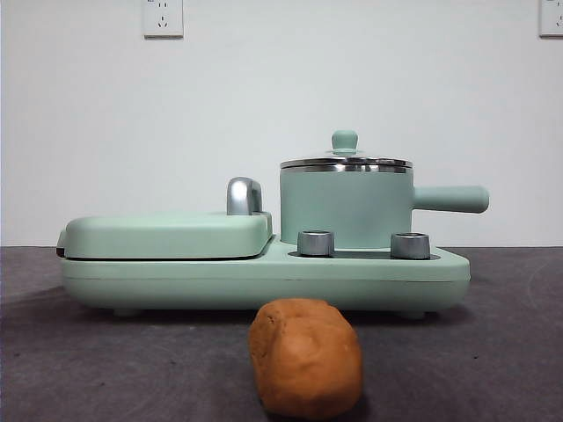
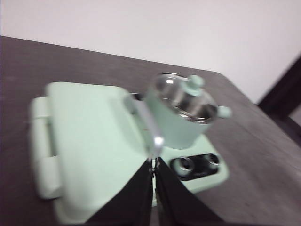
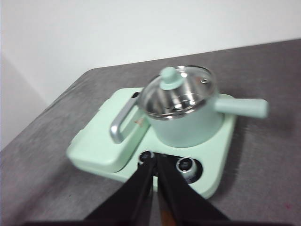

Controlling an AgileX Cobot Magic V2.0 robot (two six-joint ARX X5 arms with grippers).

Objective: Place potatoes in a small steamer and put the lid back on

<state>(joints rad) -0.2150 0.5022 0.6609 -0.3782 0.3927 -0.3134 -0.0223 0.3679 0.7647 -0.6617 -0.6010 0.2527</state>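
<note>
The orange-brown potato lies on the dark table in front of the appliance, near the camera. The small mint green steamer stands on the right half of the appliance, its straight handle pointing right. The glass lid with its mint knob sits on it. The steamer also shows in the left wrist view and the right wrist view. My left gripper and right gripper are both shut and empty, held high and back from the appliance, out of the front view.
The mint green appliance base carries a flat griddle cover with a chrome handle on its left half. Two steel dials sit in front of the steamer. A white wall stands behind.
</note>
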